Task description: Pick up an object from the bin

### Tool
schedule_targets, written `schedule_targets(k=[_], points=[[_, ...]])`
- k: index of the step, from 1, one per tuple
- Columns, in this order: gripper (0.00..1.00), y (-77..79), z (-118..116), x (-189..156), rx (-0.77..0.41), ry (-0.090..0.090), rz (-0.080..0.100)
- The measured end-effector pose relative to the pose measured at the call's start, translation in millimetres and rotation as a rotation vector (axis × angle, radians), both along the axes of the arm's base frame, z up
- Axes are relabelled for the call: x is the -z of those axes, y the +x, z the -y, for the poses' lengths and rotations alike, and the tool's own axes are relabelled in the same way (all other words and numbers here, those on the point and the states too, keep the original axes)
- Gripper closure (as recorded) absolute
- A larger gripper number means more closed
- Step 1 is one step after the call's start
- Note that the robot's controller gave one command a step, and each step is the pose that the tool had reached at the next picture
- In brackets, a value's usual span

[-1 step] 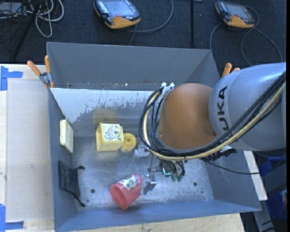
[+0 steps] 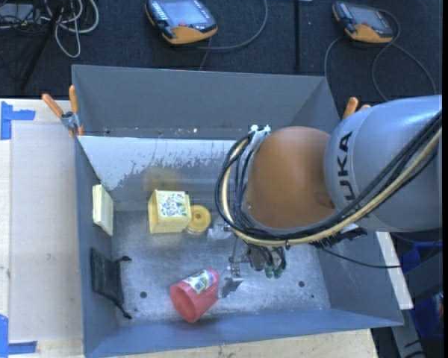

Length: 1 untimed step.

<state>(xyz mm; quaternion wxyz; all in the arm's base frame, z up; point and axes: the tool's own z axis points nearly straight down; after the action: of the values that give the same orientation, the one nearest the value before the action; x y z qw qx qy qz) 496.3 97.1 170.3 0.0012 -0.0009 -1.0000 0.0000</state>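
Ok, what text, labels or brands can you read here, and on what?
"UKA": on the grey arm, running vertically.
Yellow box: printed top, too blurred to read.
Red cup: label too blurred to read.

1. Light is moderate and even, coming from above; the bin (image 2: 194, 103) floor reads mid-grey.
2. The bin's far wall is darker at the top, with a paler, streaky reflective band lower down at frame centre.
3. Soft highlight on the arm's orange cover (image 2: 291, 170).
4. The arm casts a shadow on the bin floor, lower right of centre.
5. Dark room floor (image 2: 119, 51) along the top; bright board (image 2: 37, 222) at left.
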Motion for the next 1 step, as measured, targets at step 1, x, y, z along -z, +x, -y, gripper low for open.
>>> schedule_targets(k=[1], points=[[0.00, -1.4, -7.1, 28.0, -0.133, 0.000, 0.009]])
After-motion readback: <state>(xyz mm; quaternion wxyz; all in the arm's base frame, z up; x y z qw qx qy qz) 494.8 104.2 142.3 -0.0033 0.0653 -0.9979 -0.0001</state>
